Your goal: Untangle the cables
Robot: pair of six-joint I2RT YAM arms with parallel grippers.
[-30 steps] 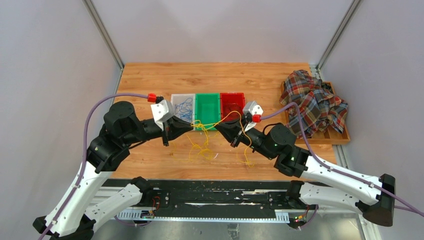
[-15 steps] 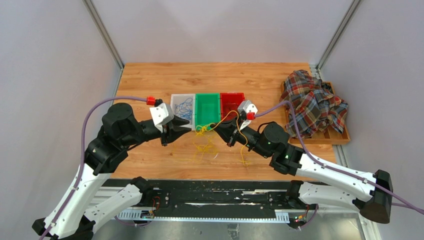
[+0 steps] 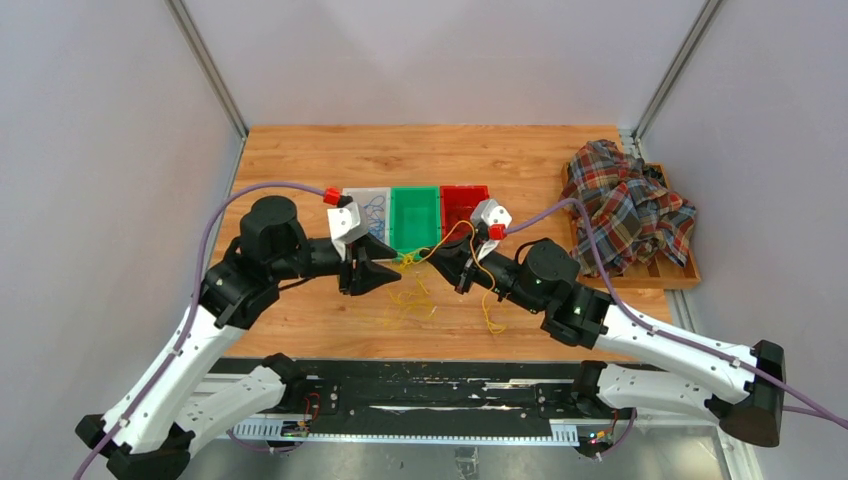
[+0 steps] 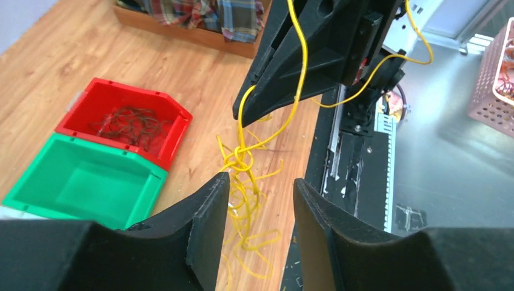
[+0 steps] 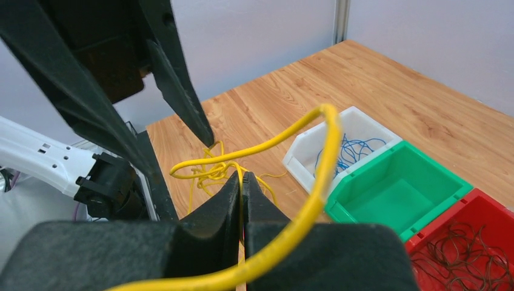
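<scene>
Top external, left tool (image 3: pixel 386 276) nearer yellow cables (image 3: pixel 406 263)

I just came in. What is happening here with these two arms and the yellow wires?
The two arms are working on a tangle of yellow cables. The right tool is shut on one yellow strand and holds it up, so the knotted bundle hangs down to the table. The left tool is open and points at the knot, not yet gripping it. Behind them, blue cables lie in the white bin and dark cables in the red bin.
</scene>
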